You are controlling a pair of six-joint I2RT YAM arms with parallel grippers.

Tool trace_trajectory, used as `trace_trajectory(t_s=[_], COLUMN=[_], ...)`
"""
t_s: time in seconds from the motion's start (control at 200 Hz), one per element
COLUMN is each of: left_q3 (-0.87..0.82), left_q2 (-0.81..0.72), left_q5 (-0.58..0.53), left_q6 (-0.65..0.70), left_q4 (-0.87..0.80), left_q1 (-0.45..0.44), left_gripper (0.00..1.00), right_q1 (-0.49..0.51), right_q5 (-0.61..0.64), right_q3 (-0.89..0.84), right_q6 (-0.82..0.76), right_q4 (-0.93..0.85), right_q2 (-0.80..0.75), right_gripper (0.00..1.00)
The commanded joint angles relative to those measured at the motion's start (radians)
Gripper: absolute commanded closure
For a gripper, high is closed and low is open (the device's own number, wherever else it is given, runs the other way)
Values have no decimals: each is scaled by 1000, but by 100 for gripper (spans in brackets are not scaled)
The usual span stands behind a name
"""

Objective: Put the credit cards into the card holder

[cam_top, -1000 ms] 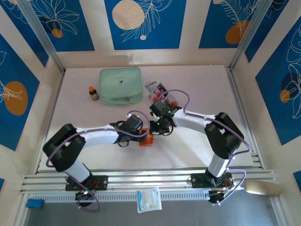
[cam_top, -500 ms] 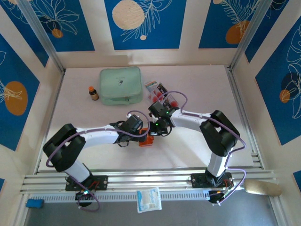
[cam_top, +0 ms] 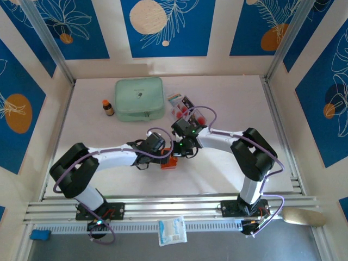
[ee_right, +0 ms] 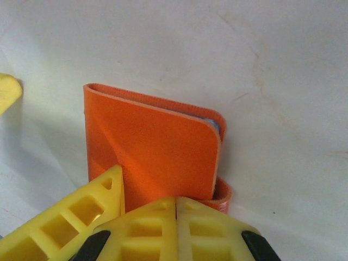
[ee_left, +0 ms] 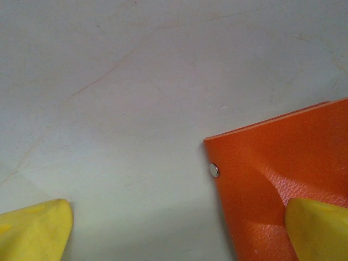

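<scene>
The orange card holder [cam_top: 171,162] lies folded on the white table between both grippers. My left gripper [ee_left: 176,234] stands open and low over the table. One of its yellow fingertips [ee_left: 318,228] rests on the holder [ee_left: 283,174], the other on bare table. My right gripper [ee_right: 176,228] is shut with nothing between its tips, which touch the near edge of the holder [ee_right: 157,147]. A blue-grey sleeve edge peeks out at the holder's rounded corner. The credit cards [cam_top: 188,111], white and black with red circles, lie behind the right gripper [cam_top: 182,147], partly hidden by its cable.
A mint-green zip pouch [cam_top: 140,99] lies at the back with a small brown bottle [cam_top: 108,107] to its left. A striped packet [cam_top: 174,98] lies beside the cards. Walls close in the table on three sides.
The right arm's elbow has swung left and its shut gripper has edged closer to the holder. The left arm has held still.
</scene>
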Motion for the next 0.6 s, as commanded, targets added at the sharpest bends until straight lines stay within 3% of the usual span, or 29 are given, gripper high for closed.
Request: trace_trajectory(t_s=[0.0, 0.595], left_q3=[-30, -48], left_q2=[33, 23], left_q5=[-33, -30], left_q6=[6, -19], left_q4=[-50, -48], left_q1=[-4, -3], left_gripper=[0, 0], right_q1=[50, 183], right_q5=[2, 142], right_q3=[-79, -323], right_q6=[32, 195], right_q4=[-14, 164], right_q2=[45, 21], right_gripper=[100, 100])
